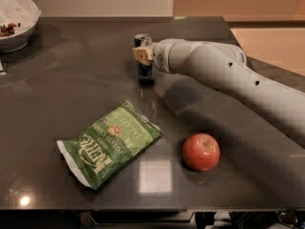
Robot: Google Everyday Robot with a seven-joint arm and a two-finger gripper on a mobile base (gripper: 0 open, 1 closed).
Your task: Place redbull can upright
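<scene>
The redbull can [144, 72] is slim and dark blue with a silver top. It stands upright at the back middle of the dark table [86, 80]. My gripper [143, 54] reaches in from the right on a white arm and is shut on the can's upper part. A tan finger pad [141, 55] lies across the front of the can. I cannot tell whether the can's base rests on the table or hangs just above it.
A green chip bag [110, 143] lies flat at the front left. A red apple [201, 151] sits at the front right. A white bowl [17, 22] with some food stands at the far left corner. The white arm [228, 75] crosses the right side.
</scene>
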